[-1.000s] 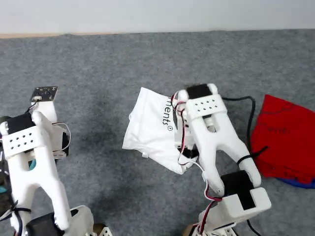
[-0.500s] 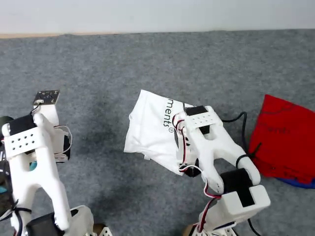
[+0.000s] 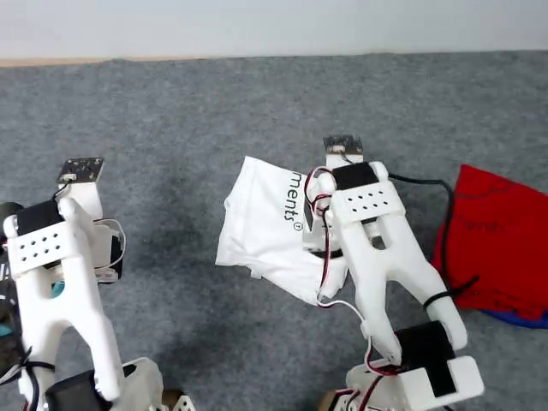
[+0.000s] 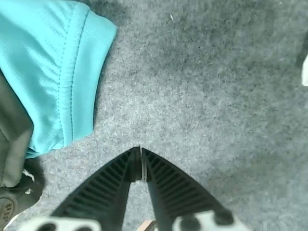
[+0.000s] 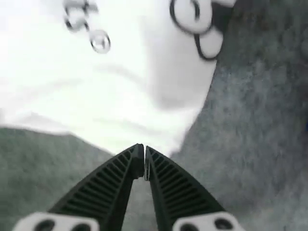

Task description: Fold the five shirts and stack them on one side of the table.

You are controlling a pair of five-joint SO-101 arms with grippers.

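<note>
Four shirts lie on the grey worktop (image 3: 171, 111). One teal shirt (image 4: 53, 72) is by the left arm (image 3: 51, 257) at the frame's left edge, one rumpled white shirt (image 3: 265, 227) is in the middle, and one red shirt (image 3: 497, 240) at the right edge lies on one blue shirt (image 3: 518, 318). Both pairs of jaws are closed on nothing, the left jaws over bare worktop, the right jaws at the white shirt's edge
</note>
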